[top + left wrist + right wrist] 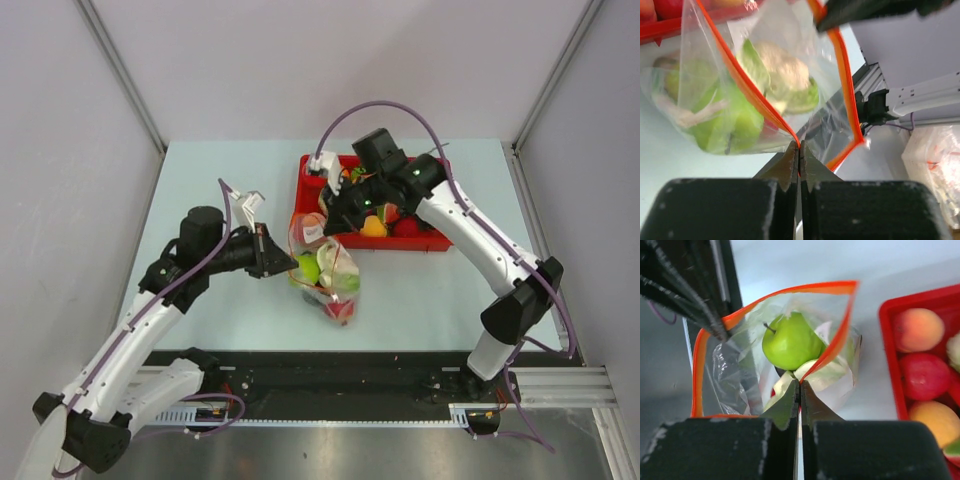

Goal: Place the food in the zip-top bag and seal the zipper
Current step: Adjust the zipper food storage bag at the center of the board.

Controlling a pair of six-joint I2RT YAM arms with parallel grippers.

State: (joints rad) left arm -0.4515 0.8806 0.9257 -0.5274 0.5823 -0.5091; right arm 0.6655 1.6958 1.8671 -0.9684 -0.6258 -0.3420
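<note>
The zip-top bag [325, 268] lies on the tabletop [430, 290] between the two arms, just near-left of the red tray [888, 355]. Its long axis runs diagonally: the mouth is at the far-left end, lifted toward the arms, and the closed bottom points near-right. It is clear, crinkled plastic. The orange-red zipper [790, 290] is unsealed and pulled into a wide loop.

The left gripper [799, 150] has its fingers pressed together on one side of the strip. The right gripper [800, 387] has its fingers clamped on the opposite side, so the two hold the mouth open between them.

Inside the bag sit a bright green apple [790, 340] and a pale lumpy piece with green leaves [785, 70], probably a cauliflower. There is also something red at the bottom end [340, 310], too blurred through the plastic to identify.

A peach-coloured fruit [917, 329] and a red fruit [922, 375] lie in the tray.
</note>
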